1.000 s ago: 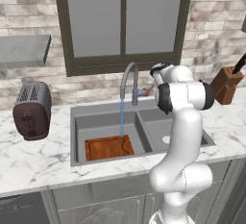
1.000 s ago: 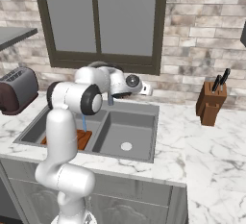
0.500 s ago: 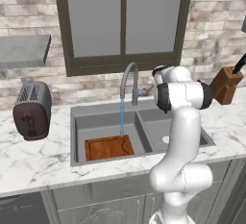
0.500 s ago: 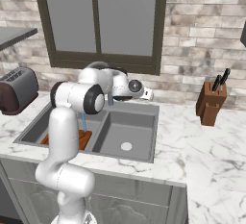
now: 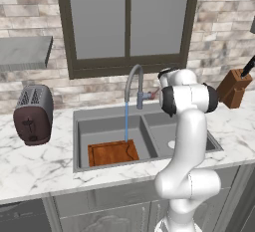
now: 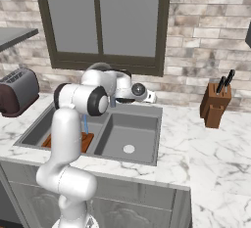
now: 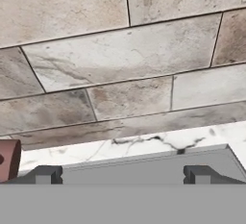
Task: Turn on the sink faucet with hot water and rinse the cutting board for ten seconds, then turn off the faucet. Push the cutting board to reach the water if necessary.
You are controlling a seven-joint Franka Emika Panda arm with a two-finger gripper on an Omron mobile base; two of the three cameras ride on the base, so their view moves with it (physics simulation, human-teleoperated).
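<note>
While claw (image 7: 120, 174) gapes, lever tip (image 7: 8, 159) sits leftward.

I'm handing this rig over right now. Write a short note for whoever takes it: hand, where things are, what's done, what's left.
Hand: open, holding nothing, up by the faucet's lever, facing the brick wall.
Faucet: on; water falls into the left basin of the sink.
Cutting board: flat on the floor of that basin, and the stream lands on its back edge, so no push looks needed.
Done: faucet on, rinse under way.
Left: finish the rinse, then turn the faucet off. Whether the water is hot, I cannot tell.
</note>
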